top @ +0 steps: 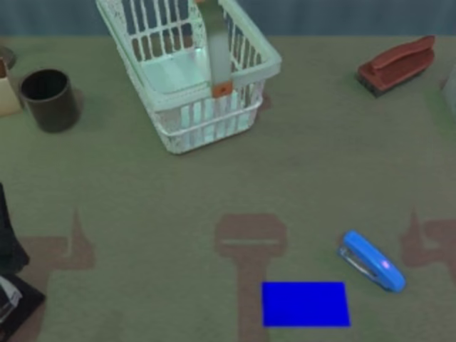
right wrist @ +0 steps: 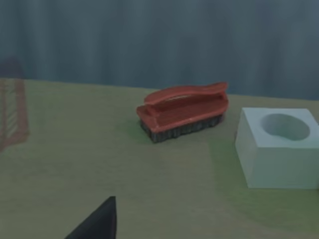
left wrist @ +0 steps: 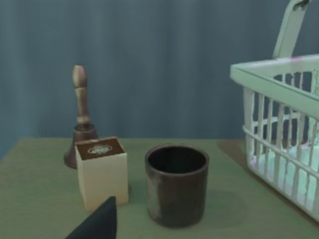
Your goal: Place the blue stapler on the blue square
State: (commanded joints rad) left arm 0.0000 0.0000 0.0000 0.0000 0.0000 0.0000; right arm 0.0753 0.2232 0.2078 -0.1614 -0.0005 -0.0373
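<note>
The blue stapler [top: 372,261] lies flat and slanted on the green mat at the front right, a pinkish spot on its top. The blue square [top: 305,303] is just to its left and a little nearer the front edge, with nothing on it. My left arm [top: 10,281] is parked at the table's front left corner, far from both. Its wrist view shows one dark fingertip [left wrist: 106,215] with nothing beside it. My right arm is outside the top view. Its wrist view also shows a single dark fingertip [right wrist: 105,216] over bare mat. Neither gripper holds anything.
A white basket [top: 265,68] with an upright handle stands at the back centre. A dark cup [top: 48,100], a cream box [left wrist: 102,172] and a bell [left wrist: 80,124] are at the back left. A red-brown brush [top: 397,65] and a pale hollowed block [right wrist: 276,147] sit back right.
</note>
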